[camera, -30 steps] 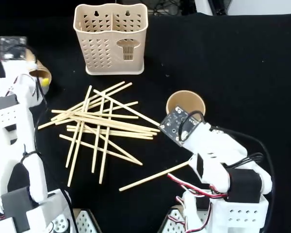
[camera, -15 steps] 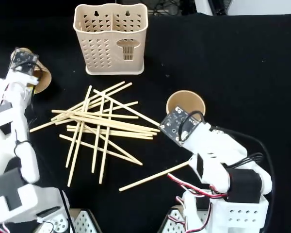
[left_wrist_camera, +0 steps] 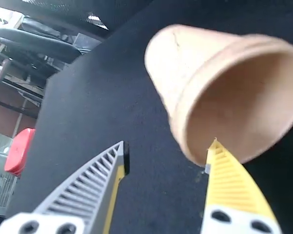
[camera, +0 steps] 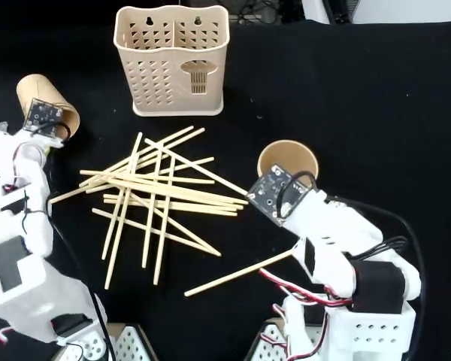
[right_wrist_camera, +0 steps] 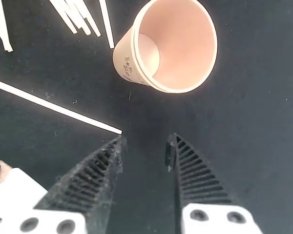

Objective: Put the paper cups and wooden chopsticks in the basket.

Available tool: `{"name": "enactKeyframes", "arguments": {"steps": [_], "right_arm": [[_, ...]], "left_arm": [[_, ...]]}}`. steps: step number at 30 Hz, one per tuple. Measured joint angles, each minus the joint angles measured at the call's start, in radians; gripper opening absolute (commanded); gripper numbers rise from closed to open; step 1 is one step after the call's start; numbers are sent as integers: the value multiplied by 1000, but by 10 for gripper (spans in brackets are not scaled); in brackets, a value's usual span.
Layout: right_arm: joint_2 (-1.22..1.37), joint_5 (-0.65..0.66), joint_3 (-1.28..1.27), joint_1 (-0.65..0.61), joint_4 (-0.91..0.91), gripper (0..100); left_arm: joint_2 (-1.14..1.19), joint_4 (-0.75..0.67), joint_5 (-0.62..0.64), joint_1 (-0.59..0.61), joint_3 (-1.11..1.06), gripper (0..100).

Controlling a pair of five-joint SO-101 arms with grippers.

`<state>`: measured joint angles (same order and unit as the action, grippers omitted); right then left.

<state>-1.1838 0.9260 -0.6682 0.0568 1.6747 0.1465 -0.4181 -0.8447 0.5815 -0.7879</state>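
- We see the left gripper (left_wrist_camera: pixel 168 143) spread wide, with nothing clasped between its fingers.
- A paper cup on its side (left_wrist_camera: pixel 219 87) lies just ahead of that gripper, its mouth turned back towards it.
- The tip of the yellow finger (left_wrist_camera: pixel 227 183) meets the rim of this cup. The grey finger (left_wrist_camera: pixel 93 190) stands apart from it, over the bare black counter (left_wrist_camera: pixel 88 97).
- The right gripper (right_wrist_camera: pixel 146 142) is released as well. Its two dark fingers are parted and hold nothing.
- An upright paper cup (right_wrist_camera: pixel 166 46) stands straight ahead of the right gripper, near both fingertips but clear of them.
- A lone chopstick (right_wrist_camera: pixel 53 108) lies flat on the counter to one side of the right gripper. Its near end is just beside one fingertip, and we cannot tell whether the two touch.
- The heap of wooden chopsticks (camera: pixel 154 192) lies criss-crossed on the counter between the two grippers. One stick's end is just beside the upright paper cup.
- The basket (camera: pixel 173 60) stands upright beyond the heap, on the far part of the counter, well apart from both grippers.
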Motion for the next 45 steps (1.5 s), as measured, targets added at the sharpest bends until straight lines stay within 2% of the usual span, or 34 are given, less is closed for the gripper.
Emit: {"name": "enactKeyframes", "arguments": {"steps": [15, 19, 23, 26, 34, 35, 38, 39, 42, 45], "right_arm": [[0, -9, -71, 0, 0, 155], [0, -9, -71, 0, 0, 155], [0, -9, -71, 0, 0, 155], [0, -9, -71, 0, 0, 155], [0, -9, -71, 0, 0, 155], [0, -9, -71, 0, 0, 155], [0, -9, -71, 0, 0, 155], [0, -9, -71, 0, 0, 155], [0, -9, -71, 0, 0, 155], [0, -9, -71, 0, 0, 155]], "left_arm": [[292, -15, 12, -9, 269, 266], [307, -92, 40, -9, 272, 266], [307, -209, 84, -9, 261, 203], [307, -279, 91, -9, 235, 193], [390, -301, 91, -9, 242, 184], [413, -301, 91, -9, 258, 162], [462, -301, 92, -9, 282, 15], [466, -304, 94, -9, 287, 41], [465, -319, 103, -14, 292, 30], [460, -356, 178, -14, 284, 30]]}}
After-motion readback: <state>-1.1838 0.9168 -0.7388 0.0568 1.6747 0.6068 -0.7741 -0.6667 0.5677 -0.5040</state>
